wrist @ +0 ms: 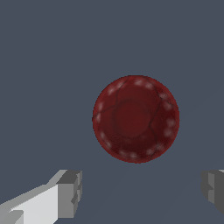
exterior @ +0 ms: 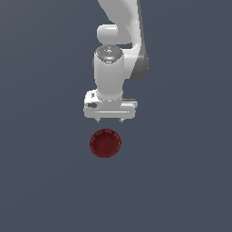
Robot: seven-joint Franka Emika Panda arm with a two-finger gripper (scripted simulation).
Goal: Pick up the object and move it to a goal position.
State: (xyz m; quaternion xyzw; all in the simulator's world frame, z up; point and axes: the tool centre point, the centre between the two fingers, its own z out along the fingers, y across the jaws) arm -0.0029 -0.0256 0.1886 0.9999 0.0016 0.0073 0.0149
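The object is a small round dark red bowl [exterior: 105, 143] with a ribbed inside, lying on the flat grey-blue surface. It also shows in the wrist view [wrist: 136, 118], seen from above. My gripper [exterior: 110, 120] hangs on the white arm above the bowl and apart from it, fingers pointing down. The jaws stand wide open and hold nothing. In the wrist view the two grey fingertips [wrist: 70, 193] show wide apart, with the bowl beyond them and not between them.
The grey-blue surface [exterior: 41, 181] extends on all sides of the bowl. The white arm [exterior: 120, 27] rises out of the exterior view above the gripper. Nothing else shows.
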